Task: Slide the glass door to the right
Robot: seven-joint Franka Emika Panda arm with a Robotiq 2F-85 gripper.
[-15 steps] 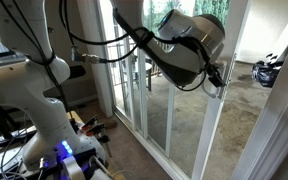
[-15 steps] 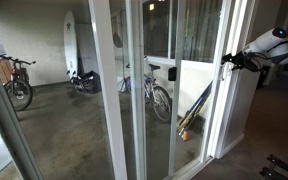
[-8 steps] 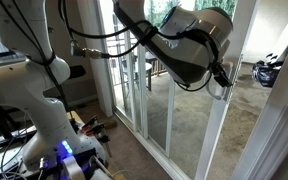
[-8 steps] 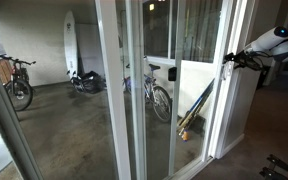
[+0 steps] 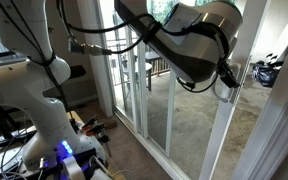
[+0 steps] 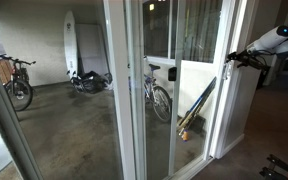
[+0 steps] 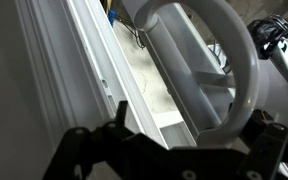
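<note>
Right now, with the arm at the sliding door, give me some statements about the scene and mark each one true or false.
1. The gripper is up at the handle on the edge of the glass door. True.
2. The handle is black. False: it is white and D-shaped.
3. A bicycle stands beyond the glass. True.
4. The gripper rests on the floor. False: it is raised, level with the handle.
</note>
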